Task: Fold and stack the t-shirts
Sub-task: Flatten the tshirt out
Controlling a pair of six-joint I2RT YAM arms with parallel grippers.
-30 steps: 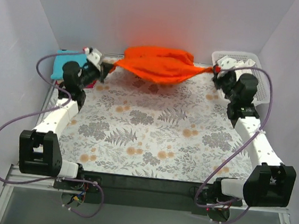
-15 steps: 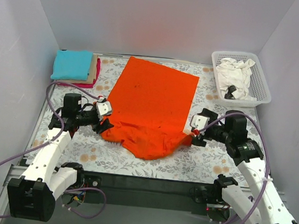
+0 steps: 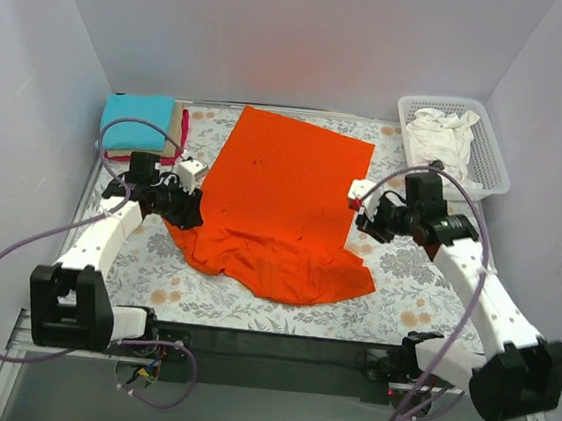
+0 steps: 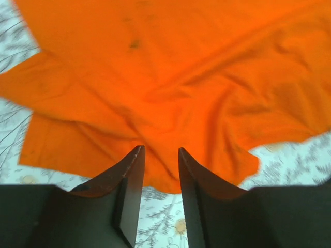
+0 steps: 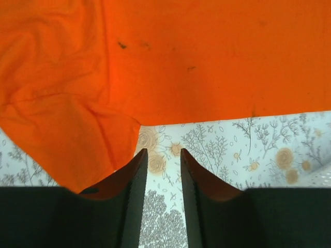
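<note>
Now: orange t-shirt (image 3: pixel 281 206) lies spread on floral cloth (image 3: pixel 251 303) mid-counter. Far part flat, near edge rumpled, no fold made yet. We note left tool (image 3: pixel 190 213) and right tool (image 3: pixel 361 215) at shirt's side edges, both with jaws parted, nothing between them. Teal t-shirt (image 3: pixel 135 120) sits folded at far-left corner; layers beneath it we cannot make out. Basket (image 3: pixel 496 173) at far right holds crumpled white t-shirt (image 3: pixel 445 137), unfolded. We judge task roughly midway: orange and white left to fold and stack.

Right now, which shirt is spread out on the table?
The orange t-shirt, lying open in the middle; the teal t-shirt sits folded far left, the white t-shirt is bunched in the basket.
</note>
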